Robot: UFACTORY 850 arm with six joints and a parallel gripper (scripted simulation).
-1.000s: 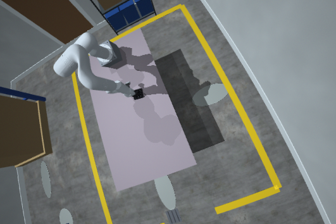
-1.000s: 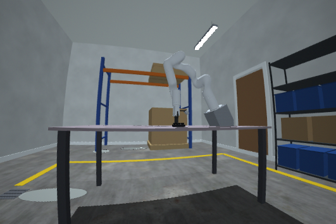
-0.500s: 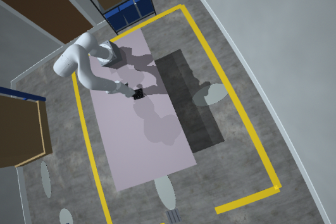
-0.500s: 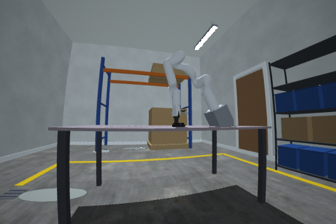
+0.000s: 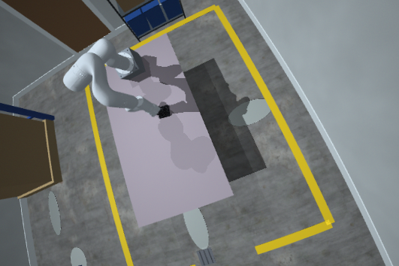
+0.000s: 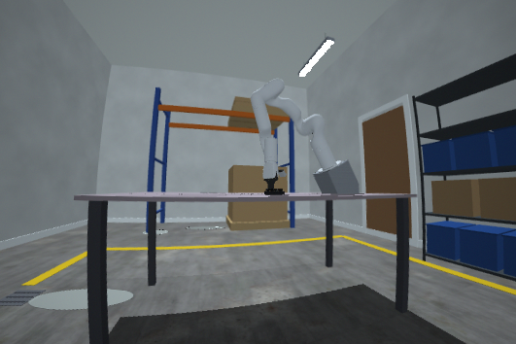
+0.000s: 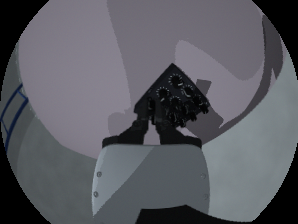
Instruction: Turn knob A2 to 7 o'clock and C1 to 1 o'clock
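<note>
Grey-walled workroom, pale table, and a closed gripper at the knob box

Concrete-grey floor, marked with yellow tape (image 5: 103, 169) (image 6: 201, 248), surrounds your pale table (image 5: 137, 169) (image 6: 201, 196) (image 7: 65, 90). In the exterior view, you see a rack with blue posts (image 6: 154, 146) and orange beams beyond the table, a brown door (image 6: 386, 170) to the right, and a ceiling lamp (image 6: 318, 57) above.

Your white arm (image 5: 112, 98) (image 6: 261, 114) rises from a grey base block (image 6: 342, 177) at one end of the table, arches over, and descends to the black knob box (image 5: 164, 111) (image 6: 275, 192) (image 7: 172, 70). The box sits on the tabletop, near the arm's end of the table. In the wrist view, you find it turned obliquely, one corner pointing toward the top; several knobs stand on its face, with pale marks around the more visible ones.

Your gripper (image 5: 156, 111) (image 6: 272, 184) (image 7: 152, 105) is nearly closed, its fingers pinching a dark knob (image 7: 151, 104) close to one side of the box. You cannot read that knob's printed name or where its line points.
</note>
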